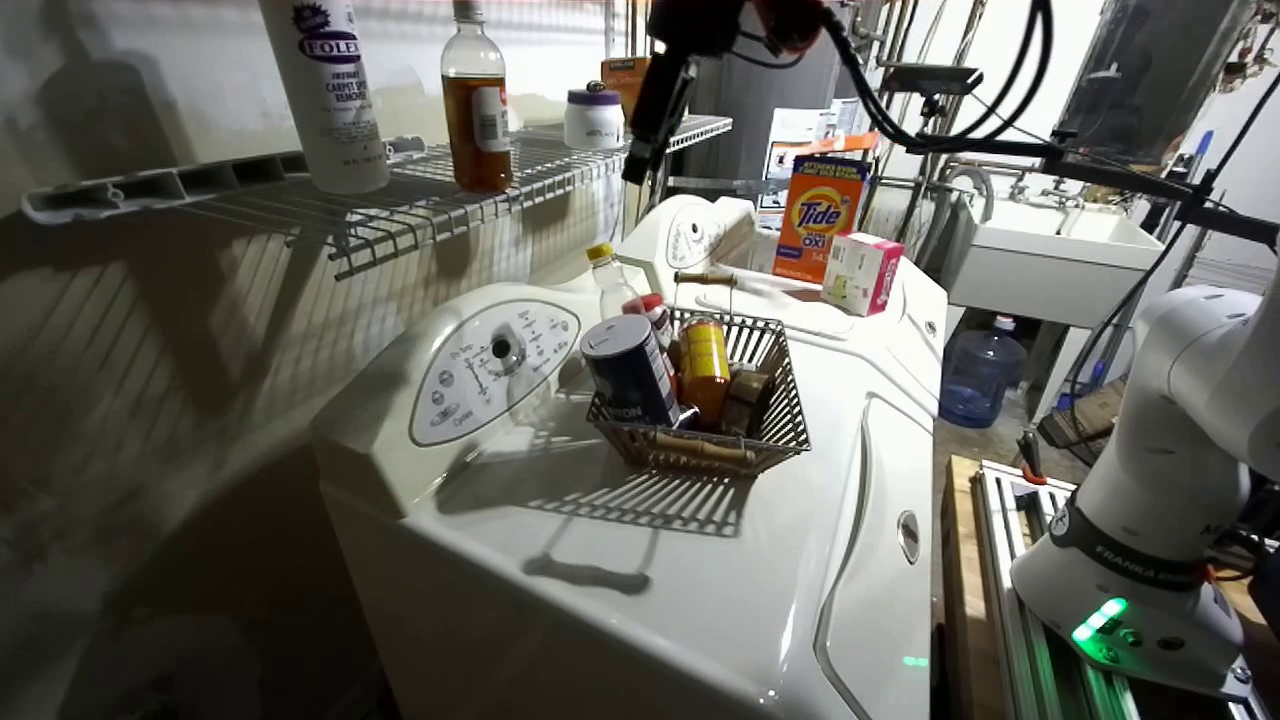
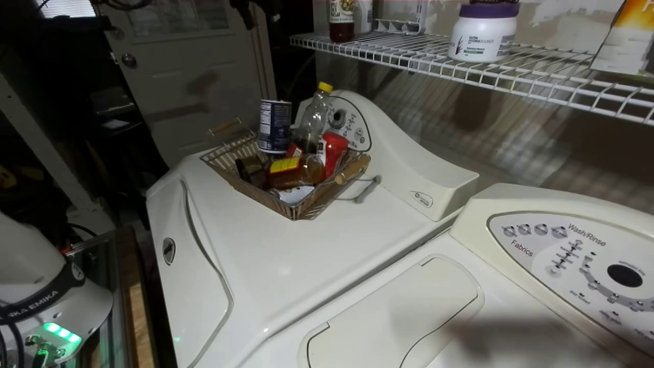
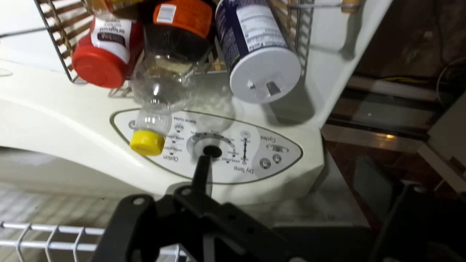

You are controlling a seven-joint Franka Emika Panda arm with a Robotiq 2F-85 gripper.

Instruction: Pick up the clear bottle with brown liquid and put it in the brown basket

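The clear bottle with brown liquid [image 1: 466, 122] stands upright on the wire shelf, in an exterior view, beside a taller white bottle. At the shelf's end in an exterior view its lower part [image 2: 341, 31] shows, cut off by the top edge. On top of the dryer rests the brown basket [image 1: 790, 400], filled with several containers; its slatted wall [image 2: 245, 190] shows too. My gripper [image 1: 640, 165] hangs above the machines, to the shelf's front, apart from bottle and basket. In the wrist view the gripper [image 3: 290, 177] is open with nothing between its fingers; the bottle is out of that view.
A purple-lidded jar [image 1: 594, 118] and the white Folex bottle [image 1: 330, 100] share the wire shelf [image 1: 420, 215]. From the basket rise a yellow-capped bottle [image 3: 160, 87] and a salt canister [image 1: 628, 370]. A Tide box [image 1: 820, 215] and a pink-white box [image 1: 860, 272] stand farther back.
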